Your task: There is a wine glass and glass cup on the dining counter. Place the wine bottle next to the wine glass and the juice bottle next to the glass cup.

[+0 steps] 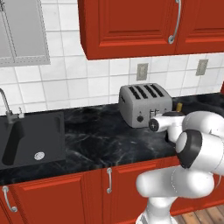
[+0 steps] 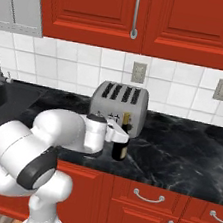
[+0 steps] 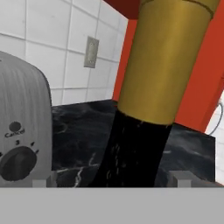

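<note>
The end effector (image 2: 123, 135) stands released, its jaws either side of the wine bottle (image 2: 121, 146), which stands upright on the bench (image 2: 178, 154) right of the toaster (image 2: 118, 105).

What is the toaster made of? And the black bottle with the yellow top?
The toaster looks like brushed metal: dull silver-grey sides with a soft sheen. The wine bottle looks like dark glass, glossy near-black with faint glints; its top looks like matte gold foil, though it could be plastic.
</note>
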Tool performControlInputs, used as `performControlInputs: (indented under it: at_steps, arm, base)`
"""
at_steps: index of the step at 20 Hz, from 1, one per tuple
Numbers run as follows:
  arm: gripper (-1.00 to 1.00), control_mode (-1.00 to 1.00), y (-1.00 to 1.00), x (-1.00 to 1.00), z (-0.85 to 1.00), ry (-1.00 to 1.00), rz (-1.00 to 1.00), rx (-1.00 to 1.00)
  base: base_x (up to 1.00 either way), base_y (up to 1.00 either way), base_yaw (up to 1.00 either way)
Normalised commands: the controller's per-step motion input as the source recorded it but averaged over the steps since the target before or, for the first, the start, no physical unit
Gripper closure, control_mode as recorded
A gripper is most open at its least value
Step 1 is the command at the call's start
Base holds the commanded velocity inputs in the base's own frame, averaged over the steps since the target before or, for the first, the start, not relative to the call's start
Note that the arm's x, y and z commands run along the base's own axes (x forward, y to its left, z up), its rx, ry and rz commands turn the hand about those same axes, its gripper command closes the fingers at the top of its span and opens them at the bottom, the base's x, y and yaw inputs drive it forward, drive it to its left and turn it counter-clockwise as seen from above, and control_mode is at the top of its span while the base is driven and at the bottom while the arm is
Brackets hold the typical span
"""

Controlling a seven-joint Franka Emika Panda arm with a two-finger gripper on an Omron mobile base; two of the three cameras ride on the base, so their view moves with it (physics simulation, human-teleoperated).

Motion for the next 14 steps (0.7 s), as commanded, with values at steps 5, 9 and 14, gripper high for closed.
performControlInputs:
  at_steps: [5, 9, 14]
  arm:
    - [-1.00, -1.00, -0.17, 0.07, -0.08, 0.00, 0.06, 0.00]
    - [-1.00, -1.00, -0.15, 0.03, -0.07, 0.00, 0.06, 0.00]
    - [1.00, -1.00, 0.02, 0.00, -0.14, 0.02, 0.08, 0.00]
  base:
    - [0.00, 0.00, 0.00]
    - [0.00, 0.00, 0.00]
    - [0.00, 0.00, 0.00]
